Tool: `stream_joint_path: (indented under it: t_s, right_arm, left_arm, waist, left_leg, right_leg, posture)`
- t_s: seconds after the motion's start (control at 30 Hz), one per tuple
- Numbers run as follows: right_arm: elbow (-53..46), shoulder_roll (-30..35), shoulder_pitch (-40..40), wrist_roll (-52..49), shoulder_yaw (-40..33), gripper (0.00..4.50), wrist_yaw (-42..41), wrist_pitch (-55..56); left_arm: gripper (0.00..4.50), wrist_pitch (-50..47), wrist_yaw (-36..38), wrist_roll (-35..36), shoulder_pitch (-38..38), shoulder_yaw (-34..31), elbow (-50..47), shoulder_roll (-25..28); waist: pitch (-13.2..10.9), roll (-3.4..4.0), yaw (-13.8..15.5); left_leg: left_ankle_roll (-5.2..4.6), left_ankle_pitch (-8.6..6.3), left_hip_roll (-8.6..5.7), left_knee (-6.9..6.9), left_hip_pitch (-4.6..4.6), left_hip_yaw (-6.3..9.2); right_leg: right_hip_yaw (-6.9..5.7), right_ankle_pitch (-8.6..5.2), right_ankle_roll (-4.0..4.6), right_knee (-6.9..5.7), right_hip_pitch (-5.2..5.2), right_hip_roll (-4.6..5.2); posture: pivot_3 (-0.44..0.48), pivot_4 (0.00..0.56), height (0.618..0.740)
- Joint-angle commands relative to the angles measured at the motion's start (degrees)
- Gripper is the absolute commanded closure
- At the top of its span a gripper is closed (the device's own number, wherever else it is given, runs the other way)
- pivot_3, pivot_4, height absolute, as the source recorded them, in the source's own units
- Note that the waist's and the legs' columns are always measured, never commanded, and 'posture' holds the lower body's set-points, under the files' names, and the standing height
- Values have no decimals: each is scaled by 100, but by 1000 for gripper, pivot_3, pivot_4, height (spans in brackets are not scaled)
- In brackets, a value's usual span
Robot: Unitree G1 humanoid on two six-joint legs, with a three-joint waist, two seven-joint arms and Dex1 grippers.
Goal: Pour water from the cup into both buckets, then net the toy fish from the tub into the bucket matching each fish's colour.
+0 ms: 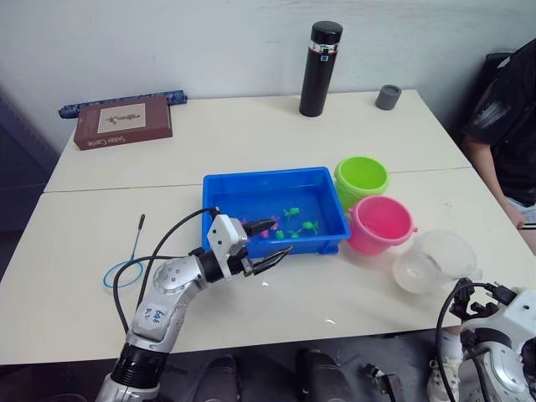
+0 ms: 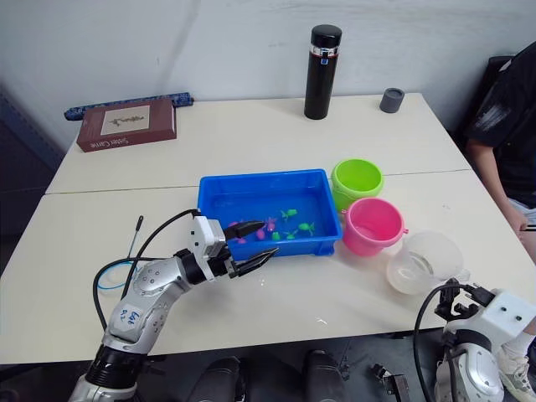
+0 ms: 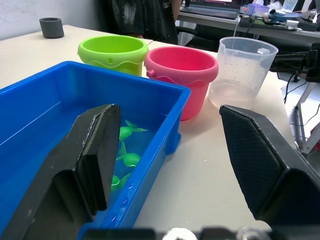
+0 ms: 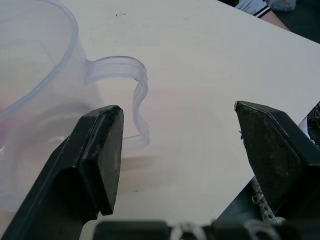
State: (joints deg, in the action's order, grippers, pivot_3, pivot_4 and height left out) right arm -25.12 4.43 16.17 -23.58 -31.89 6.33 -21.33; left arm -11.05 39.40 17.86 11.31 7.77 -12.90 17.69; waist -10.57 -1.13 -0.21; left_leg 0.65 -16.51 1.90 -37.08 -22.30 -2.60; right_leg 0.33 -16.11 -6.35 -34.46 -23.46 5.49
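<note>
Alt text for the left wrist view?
The open left pincer hovers over the corner of the blue tub, where green toy fish sit. Beyond stand the green bucket, pink bucket and clear cup.

an office or lab room: pale counter (image 1: 251,134) against a plain wall, laptop (image 3: 220,4) on cluttered desk (image 3: 240,22) behind.

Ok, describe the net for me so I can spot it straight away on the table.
Start at the blue tub in the middle of the table and look toward the robot's left, past the left arm. The net lies flat there near the table's front edge. It is a thin blue hoop with a black wire handle, the only ring-shaped thing on that side; the book sits far behind it.
</note>
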Motion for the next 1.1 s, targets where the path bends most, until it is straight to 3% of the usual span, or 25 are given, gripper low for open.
stream_joint_path:
  t_s: [0.03, 1.1]
  right_arm:
    - [-92, 91, -8, -64, -172, 720, -19, 113]
    - [672, 486, -476, -1, -218, 720, -244, 324]
  left_arm:
    - [1054, 24, -31, 24, -22, -31, -238, 13]
    - [1054, 50, -122, 25, -19, -72, -247, 45]
  waist:
    - [0, 0, 0]
    - [0, 0, -2]
  left_leg:
    - [0, 0, 0, 0, 0, 0]
    - [0, 4, 0, -1, 2, -33]
  right_leg:
    - [0, 0, 0, 0, 0, 0]
    - [0, 8, -14, -8, 0, -1]
  posture:
    - [0, 150, 740]
    - [0, 150, 740]
